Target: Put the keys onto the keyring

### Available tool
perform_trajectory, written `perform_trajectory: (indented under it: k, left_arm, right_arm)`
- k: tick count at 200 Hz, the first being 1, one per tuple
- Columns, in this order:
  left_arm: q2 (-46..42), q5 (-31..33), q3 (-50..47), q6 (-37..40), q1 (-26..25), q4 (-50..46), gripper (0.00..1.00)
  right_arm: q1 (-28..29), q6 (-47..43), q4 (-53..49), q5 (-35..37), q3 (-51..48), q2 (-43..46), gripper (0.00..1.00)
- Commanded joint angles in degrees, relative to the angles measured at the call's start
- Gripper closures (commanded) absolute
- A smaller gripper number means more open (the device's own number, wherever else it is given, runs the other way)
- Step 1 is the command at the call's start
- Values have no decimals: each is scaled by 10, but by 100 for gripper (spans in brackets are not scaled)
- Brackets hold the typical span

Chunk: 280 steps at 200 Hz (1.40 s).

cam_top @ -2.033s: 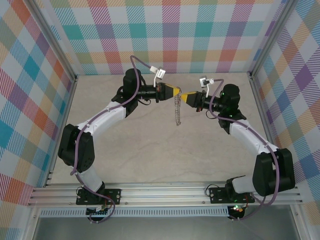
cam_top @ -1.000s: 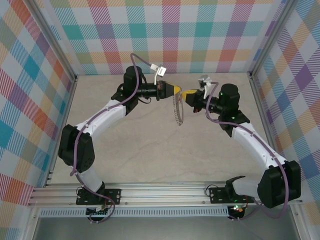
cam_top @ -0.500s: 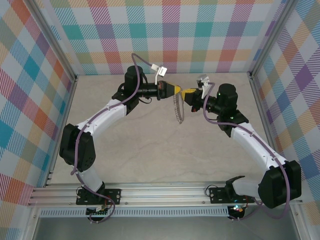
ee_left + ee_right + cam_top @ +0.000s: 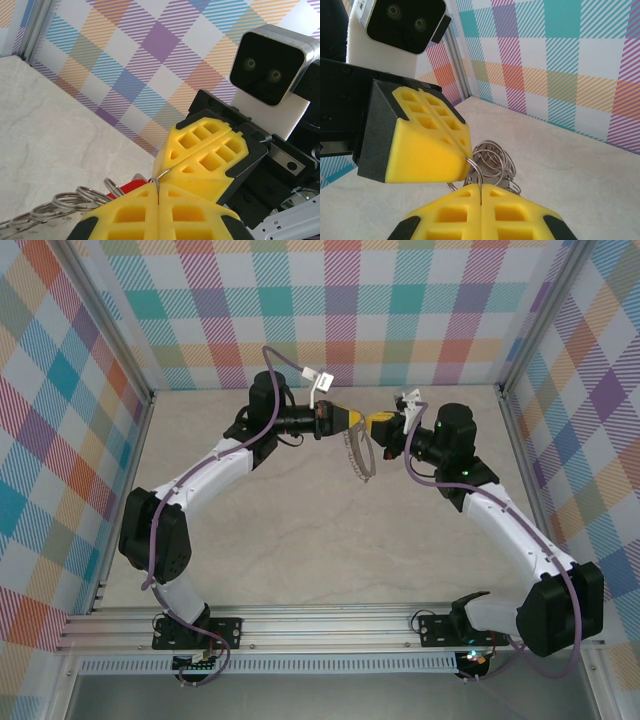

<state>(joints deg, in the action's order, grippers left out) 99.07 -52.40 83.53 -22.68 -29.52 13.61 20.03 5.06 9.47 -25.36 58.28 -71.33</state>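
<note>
Pale tabletop [image 4: 300, 540] lies open on all sides beneath left hand [image 4: 357, 420] and right hand [image 4: 371, 425], both pinching the keyring [image 4: 359, 456].

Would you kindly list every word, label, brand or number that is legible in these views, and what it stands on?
None: no text can be read anywhere.
The left arm's camera housing and the right arm's camera housing face the lens closely, yet neither shows any print.
</note>
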Motion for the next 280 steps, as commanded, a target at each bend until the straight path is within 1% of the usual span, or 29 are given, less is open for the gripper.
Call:
perform_trajectory:
  k: [1,42,82,127,207,221,254,280]
  left_arm:
    - [2,-33,22,9,-15,7,100]
    - [-1,-29,20,9,-16,7,100]
    - [0,-23,16,-6,-17,27,100]
    - [2,-28,16,-19,-17,40,100]
    - [-9,-36,4,-23,-18,44,100]
    - [-11,-33,3,-22,-18,40,100]
    - [-11,-18,4,-23,-18,44,100]
    - [-8,-2,3,-37,-18,60,100]
  right_arm:
    - [1,-15,14,-2,37,-11,100]
    - [1,-15,7,-35,47,-29,100]
    - [0,-1,26,-35,11,-22,100]
    - [1,8,51,-2,-27,-7,100]
    - [-7,-3,75,57,-13,-25,100]
    - [-9,2,75,46,-10,-25,100]
    - [-9,14,61,-8,-7,-21,100]
    - [-8,28,59,-39,-18,-11,100]
